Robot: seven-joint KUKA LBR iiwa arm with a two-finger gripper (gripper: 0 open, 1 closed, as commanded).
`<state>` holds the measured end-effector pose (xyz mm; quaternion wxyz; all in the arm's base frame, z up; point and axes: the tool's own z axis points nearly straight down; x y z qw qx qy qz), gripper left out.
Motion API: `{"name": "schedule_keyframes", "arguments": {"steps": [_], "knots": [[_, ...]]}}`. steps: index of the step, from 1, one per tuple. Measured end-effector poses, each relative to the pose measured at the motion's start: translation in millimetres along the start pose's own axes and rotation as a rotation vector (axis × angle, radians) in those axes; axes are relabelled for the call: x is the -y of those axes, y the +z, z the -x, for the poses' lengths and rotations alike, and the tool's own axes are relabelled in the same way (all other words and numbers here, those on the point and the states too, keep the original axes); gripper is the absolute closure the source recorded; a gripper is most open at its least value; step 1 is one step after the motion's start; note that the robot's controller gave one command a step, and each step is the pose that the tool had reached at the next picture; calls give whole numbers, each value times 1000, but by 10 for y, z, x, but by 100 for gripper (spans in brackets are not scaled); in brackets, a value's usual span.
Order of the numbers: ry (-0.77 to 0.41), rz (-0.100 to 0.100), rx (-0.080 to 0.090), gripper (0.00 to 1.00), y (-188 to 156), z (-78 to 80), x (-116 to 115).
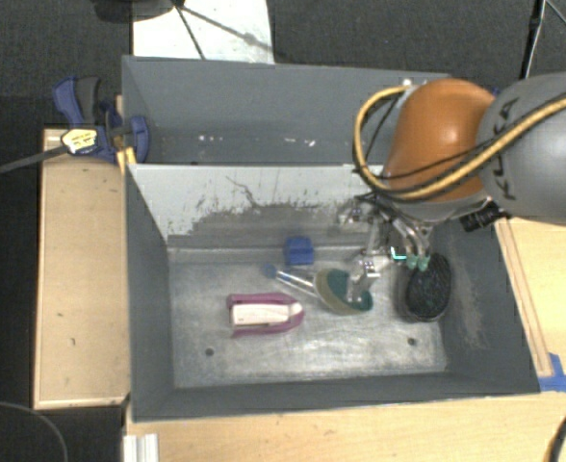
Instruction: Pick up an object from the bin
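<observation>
My gripper [368, 275] reaches down at the right of the bin's middle, its fingertips right over a teal and tan round-headed tool [339, 292] with a clear handle pointing left. Whether the tips touch it I cannot make out. A black oval brush-like thing [426, 286] lies just to the right of the gripper. A small blue block [299, 250] sits behind and to the left, near the back wall.
A purple and white flat pack [264, 314] lies at the left of the bin floor. The arm with its orange cover and yellow cables hangs over the bin's right rear part.
</observation>
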<state>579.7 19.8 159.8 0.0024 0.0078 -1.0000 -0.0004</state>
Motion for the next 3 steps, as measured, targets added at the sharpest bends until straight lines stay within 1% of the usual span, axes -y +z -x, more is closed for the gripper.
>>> {"name": "schedule_keyframes", "arguments": {"steps": [1, 2, 3], "knots": [[161, 2, 11, 0, 871, -10, 92], [159, 2, 27, 100, 827, 32, 91], [137, 1, 14, 100, -419, -33, 109]]}}
